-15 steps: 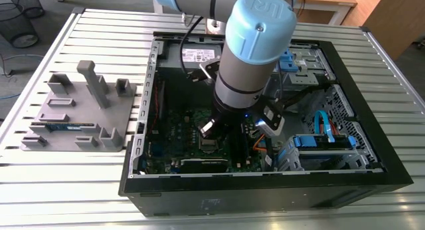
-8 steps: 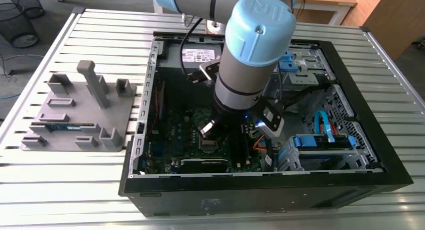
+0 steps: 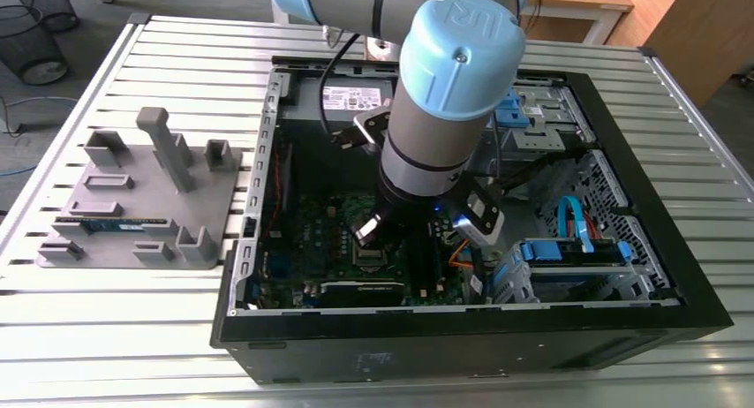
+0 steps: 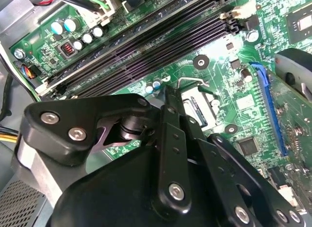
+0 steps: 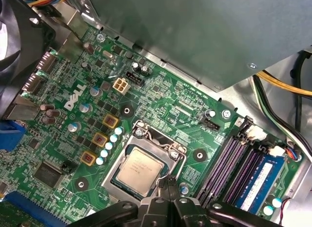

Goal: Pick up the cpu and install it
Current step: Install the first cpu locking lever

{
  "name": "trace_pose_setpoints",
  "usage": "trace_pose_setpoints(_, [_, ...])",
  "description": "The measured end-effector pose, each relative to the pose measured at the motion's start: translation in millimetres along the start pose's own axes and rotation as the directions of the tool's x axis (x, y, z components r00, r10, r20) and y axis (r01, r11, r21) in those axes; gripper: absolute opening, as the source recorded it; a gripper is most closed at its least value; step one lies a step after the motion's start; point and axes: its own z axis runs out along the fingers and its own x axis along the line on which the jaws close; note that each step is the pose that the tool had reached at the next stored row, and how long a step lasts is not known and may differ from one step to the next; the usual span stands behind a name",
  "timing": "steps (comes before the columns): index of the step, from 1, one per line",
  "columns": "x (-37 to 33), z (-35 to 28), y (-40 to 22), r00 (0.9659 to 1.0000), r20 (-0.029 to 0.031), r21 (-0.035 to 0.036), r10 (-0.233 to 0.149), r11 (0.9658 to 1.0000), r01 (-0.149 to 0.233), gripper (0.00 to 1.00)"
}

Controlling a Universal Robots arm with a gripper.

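1. Down inside the computer case (image 3: 471,346), which lies open-side-up on the slatted bench (image 3: 141,337), we see the arm (image 3: 442,117) reaching from the bench's far edge. Its blue-capped joint sits above the case and its last grey link points steeply downward, leaning slightly.
2. We find the wrist low over the motherboard (image 5: 185,110), roughly mid-board, with the gripper (image 5: 168,184) aimed down at it.
3. We read the gripper as clenched. In both wrist views its two black fingers (image 4: 170,134) run side by side to meet at the tips, with nothing between them.
4. We see the cpu (image 5: 140,171) lying flat in its socket on the motherboard, silver top up, with the socket's metal frame (image 5: 156,135) round it.
5. We place the fingertips just beside one corner of the cpu, at the socket's edge on the side of the memory slots (image 5: 224,163). We cannot tell whether they touch the frame.
6. We note a thin wire lever (image 4: 190,82) near the fingertips in the second wrist view.
7. We see a blue memory module (image 5: 261,180) seated in the slot farthest from the socket.
8. Near the bench's edge on the exterior view's left, right beside the case, we see a grey fixture plate (image 3: 130,196) with a memory stick (image 3: 112,222) lying on it.
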Motion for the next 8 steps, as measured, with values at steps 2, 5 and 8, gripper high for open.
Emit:
trace_pose_setpoints(2, [0.1, -0.1, -0.2, 1.0, -0.0001, 0.0, 0.0, 1.0, 0.0, 0.11])
trace_pose_setpoints(5, [0.4, 0.0, -0.8, 1.0, 0.0001, -0.0002, 0.0, 1.0, 0.0, 0.11])
trace_pose_setpoints(8, [1.3, -0.3, -2.2, 1.0, 0.0, -0.0001, 0.0, 1.0, 0.0, 0.11])
